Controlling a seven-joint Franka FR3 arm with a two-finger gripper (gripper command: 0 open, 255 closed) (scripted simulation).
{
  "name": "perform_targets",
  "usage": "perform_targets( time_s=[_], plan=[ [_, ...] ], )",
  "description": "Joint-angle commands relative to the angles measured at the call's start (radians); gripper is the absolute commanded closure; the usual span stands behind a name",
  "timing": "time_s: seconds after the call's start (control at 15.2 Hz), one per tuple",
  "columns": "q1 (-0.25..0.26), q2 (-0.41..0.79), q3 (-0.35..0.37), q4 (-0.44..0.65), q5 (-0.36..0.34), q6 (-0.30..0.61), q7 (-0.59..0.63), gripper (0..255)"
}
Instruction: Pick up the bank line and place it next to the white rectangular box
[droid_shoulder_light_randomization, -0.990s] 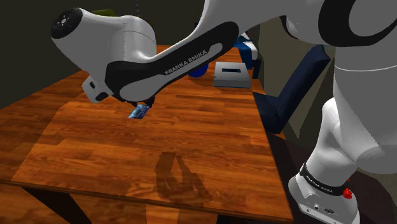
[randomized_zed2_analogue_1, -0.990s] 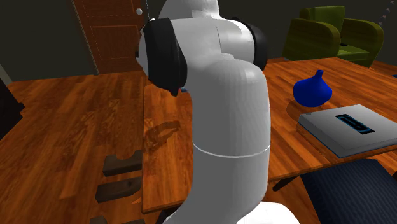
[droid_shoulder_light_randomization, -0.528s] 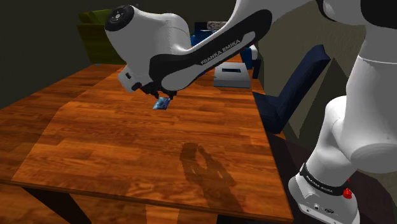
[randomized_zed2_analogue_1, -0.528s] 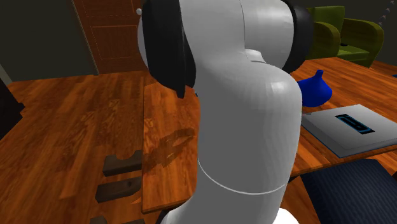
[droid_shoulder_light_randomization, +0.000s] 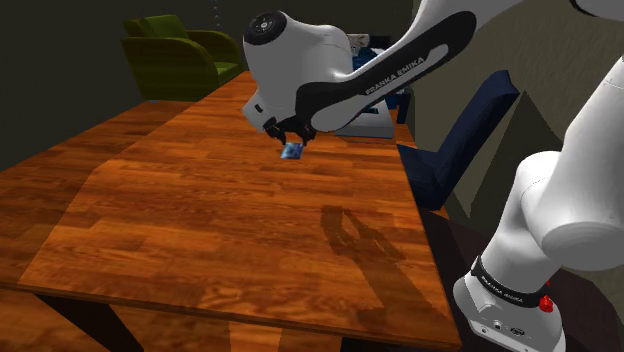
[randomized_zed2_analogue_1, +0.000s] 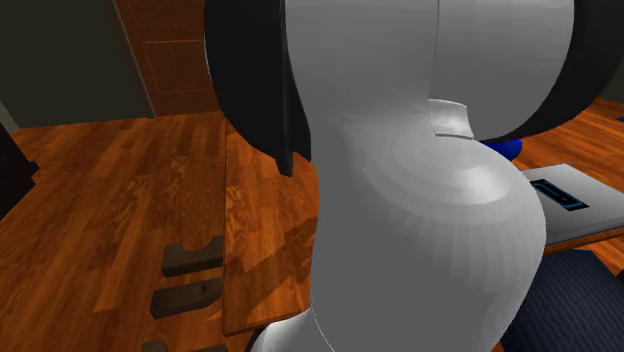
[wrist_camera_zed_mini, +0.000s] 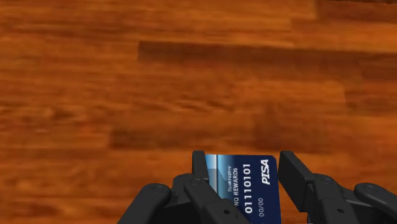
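My gripper (droid_shoulder_light_randomization: 291, 143) hangs a little above the wooden table (droid_shoulder_light_randomization: 200, 230), shut on a small blue bank card (droid_shoulder_light_randomization: 293, 152). In the wrist view the card (wrist_camera_zed_mini: 245, 188), printed with numbers and "REWARDS", sits clasped between the two black fingers (wrist_camera_zed_mini: 200, 167) of the gripper (wrist_camera_zed_mini: 243, 170), with bare tabletop (wrist_camera_zed_mini: 191, 63) beyond. The grey-white rectangular box (droid_shoulder_light_randomization: 372, 126) lies at the table's far right end, just behind the arm and partly hidden by it. Its top with a blue slot shows as the box (randomized_zed2_analogue_1: 572, 197) at the second exterior view's right.
A green armchair stands beyond the far left of the table. A dark blue chair (droid_shoulder_light_randomization: 470, 130) is close to the table's right edge. The arm's white body (randomized_zed2_analogue_1: 430, 200) blocks most of the second exterior view. Dark shapes (randomized_zed2_analogue_1: 190, 258) lie on the floor.
The arm has swung toward the shoulder view's right and farther back, carrying the blue card closer to the box. Its shadow on the table moved right too.
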Motion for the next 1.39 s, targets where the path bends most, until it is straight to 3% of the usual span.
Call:
perform_targets(
  time_s=[0.0, 0.66, 1.32],
  plan=[
    [-0.021, -0.043, -0.025, -0.051, -0.004, 0.033, -0.033, 255],
    [-0.133, -0.212, -0.181, -0.252, -0.056, 0.194, -0.211, 255],
    [-0.249, -0.281, -0.374, -0.334, -0.115, 0.345, -0.430, 255]
  ],
)
